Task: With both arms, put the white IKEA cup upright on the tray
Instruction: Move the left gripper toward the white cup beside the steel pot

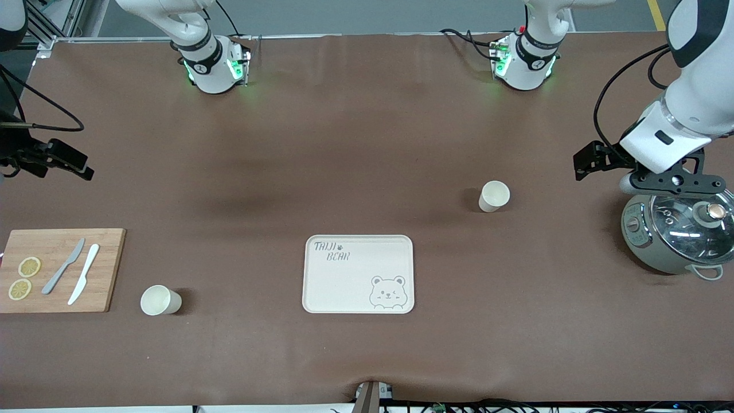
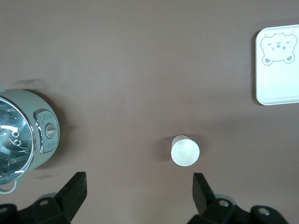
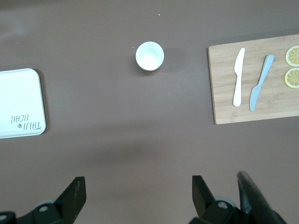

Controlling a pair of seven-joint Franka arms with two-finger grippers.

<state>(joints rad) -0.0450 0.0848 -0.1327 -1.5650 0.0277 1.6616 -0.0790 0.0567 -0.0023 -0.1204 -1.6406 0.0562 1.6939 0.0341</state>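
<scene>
Two white cups are seen upright on the counter (image 1: pixel 367 143), neither on the tray (image 1: pixel 321 287): one cup (image 1: pixel 494 195) farther from the front camera than the tray, toward the left arm's end, the second cup (image 1: pixel 160 300) beside the tray near the cutting board (image 1: pixel 103 269). Both look light, rigid and smooth, probably slippery; a pinch across the rim wall is judged best. The left hand (image 2: pixel 140 193), over the rice cooker (image 1: pixel 659 252), and the right hand (image 3: pixel 138 196) are spread and empty; the right hand is cut off in the front view.

Brown table (image 1: pixel 367 143): tray (image 1: pixel 344 287), cups (image 1: pixel 494 196), board (image 1: pixel 109 269), cooker (image 1: pixel 659 252)
</scene>
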